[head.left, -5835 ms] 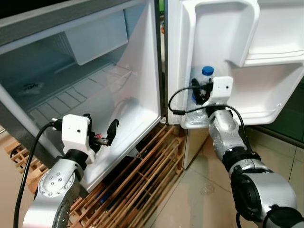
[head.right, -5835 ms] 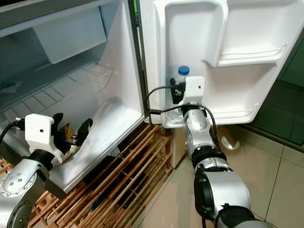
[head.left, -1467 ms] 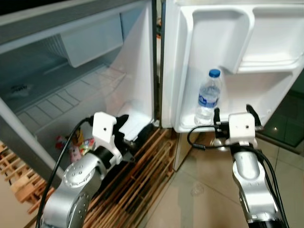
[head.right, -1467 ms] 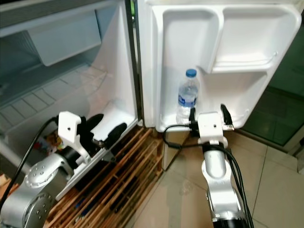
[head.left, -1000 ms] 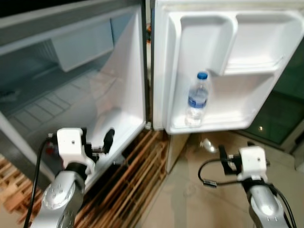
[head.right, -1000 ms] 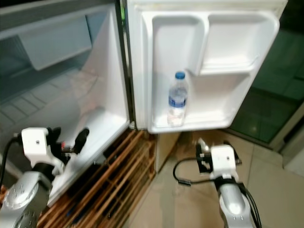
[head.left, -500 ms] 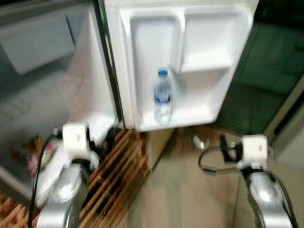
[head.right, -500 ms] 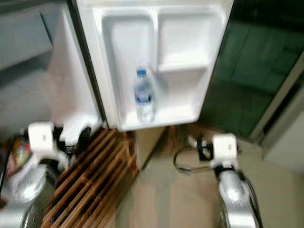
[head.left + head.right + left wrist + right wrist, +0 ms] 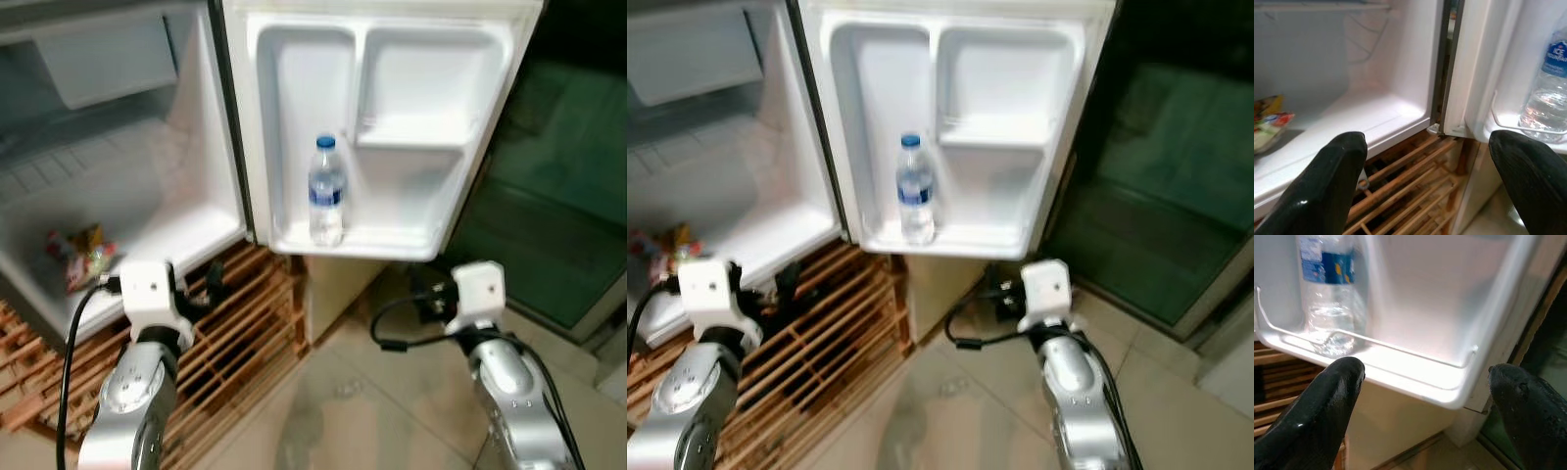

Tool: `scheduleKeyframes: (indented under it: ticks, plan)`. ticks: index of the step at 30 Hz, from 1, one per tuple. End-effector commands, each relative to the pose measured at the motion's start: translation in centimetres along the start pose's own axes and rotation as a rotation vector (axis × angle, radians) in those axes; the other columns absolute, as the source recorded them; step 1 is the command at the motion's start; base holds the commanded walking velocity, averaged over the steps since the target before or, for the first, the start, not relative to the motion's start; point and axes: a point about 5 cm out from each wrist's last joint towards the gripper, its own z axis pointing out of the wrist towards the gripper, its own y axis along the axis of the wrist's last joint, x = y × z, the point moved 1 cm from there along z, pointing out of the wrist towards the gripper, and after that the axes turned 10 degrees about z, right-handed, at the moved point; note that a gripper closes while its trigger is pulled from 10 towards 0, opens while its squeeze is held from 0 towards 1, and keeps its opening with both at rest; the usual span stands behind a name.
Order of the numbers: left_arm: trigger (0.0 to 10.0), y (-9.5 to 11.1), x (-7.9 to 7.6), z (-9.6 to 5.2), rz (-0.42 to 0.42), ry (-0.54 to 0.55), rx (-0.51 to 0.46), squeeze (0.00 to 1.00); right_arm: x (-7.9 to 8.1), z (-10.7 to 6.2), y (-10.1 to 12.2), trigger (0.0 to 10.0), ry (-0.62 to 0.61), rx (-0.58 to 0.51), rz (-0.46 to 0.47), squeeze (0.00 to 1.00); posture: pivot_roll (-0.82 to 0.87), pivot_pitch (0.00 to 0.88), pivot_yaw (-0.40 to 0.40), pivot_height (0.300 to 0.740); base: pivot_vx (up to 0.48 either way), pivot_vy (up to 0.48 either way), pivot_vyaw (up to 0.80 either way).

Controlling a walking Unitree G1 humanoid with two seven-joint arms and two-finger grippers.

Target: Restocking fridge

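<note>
A clear water bottle with a blue cap stands upright on the lower shelf of the open fridge door. A colourful snack packet lies on the floor of the fridge compartment. My left gripper is open and empty, held low in front of the wooden pallet, below the fridge's front edge. My right gripper is also open and empty, below and in front of the door shelf, apart from the bottle.
The fridge stands on a slatted wooden pallet. Beige floor tiles lie in front. A dark green glass panel stands to the right of the door. A freezer box sits at the top of the compartment.
The camera has pulled back and turned right. My right gripper has come off the bottle and dropped below the door shelf. My left gripper has drawn out of the fridge, leaving the packet inside.
</note>
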Motion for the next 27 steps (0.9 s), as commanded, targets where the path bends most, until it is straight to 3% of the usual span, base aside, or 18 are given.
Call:
scheduleKeyframes:
  ticks: [1,3,27]
  plan:
    - [10.0,0.6,-0.2,0.2,0.002,-0.021,-0.031,0.0,-0.3,-0.2,-0.1,10.0,-0.003,-0.002,0.003,0.0,-0.15,0.0,0.064,0.74,0.0,0.0,0.66]
    - [10.0,0.7,-0.2,0.2,0.002,-0.024,-0.035,0.0,-0.1,-0.2,-0.1,10.0,0.005,-0.003,0.001,0.0,-0.15,0.0,0.067,0.74,0.0,0.0,0.65]
    - [10.0,0.1,-1.2,0.3,-0.002,-0.005,-0.006,0.0,0.0,-0.6,-0.2,10.0,0.048,0.005,-0.033,0.0,-0.16,0.0,0.065,0.74,0.0,-0.48,0.63]
